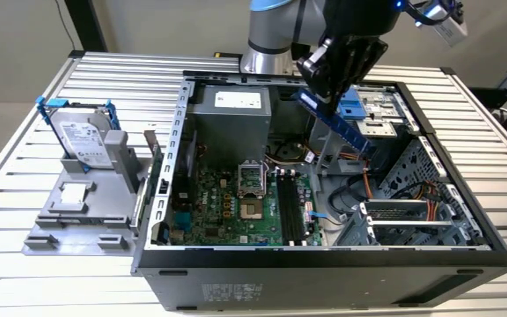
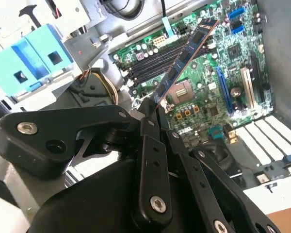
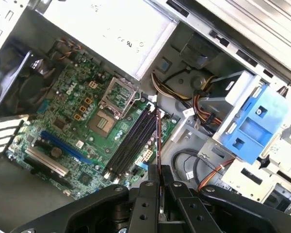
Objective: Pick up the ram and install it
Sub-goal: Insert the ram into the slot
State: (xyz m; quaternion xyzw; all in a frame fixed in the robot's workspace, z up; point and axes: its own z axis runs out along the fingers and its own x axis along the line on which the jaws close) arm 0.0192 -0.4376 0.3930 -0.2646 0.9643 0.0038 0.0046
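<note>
The ram (image 1: 340, 124) is a thin bluish stick that hangs tilted in the air above the open computer case (image 1: 324, 261). My gripper (image 1: 322, 89) is shut on its upper end. In the second wrist view the ram (image 2: 184, 58) juts out from between the black fingers (image 2: 150, 141) over the green motherboard (image 2: 218, 82). The first wrist view shows the ram (image 3: 158, 141) edge-on, beside the long black slots (image 3: 131, 143) and well above them. Those slots (image 1: 290, 208) lie along the right side of the board, below and toward the exterior view's left of the stick.
A light-blue drive bracket (image 1: 352, 105) sits in the case just behind the gripper. The grey power supply (image 1: 232, 119) stands at the back. Cables (image 1: 359, 191) and a drive cage (image 1: 403, 218) occupy the exterior view's right. A hard drive (image 1: 86, 139) rests on a grey fixture outside.
</note>
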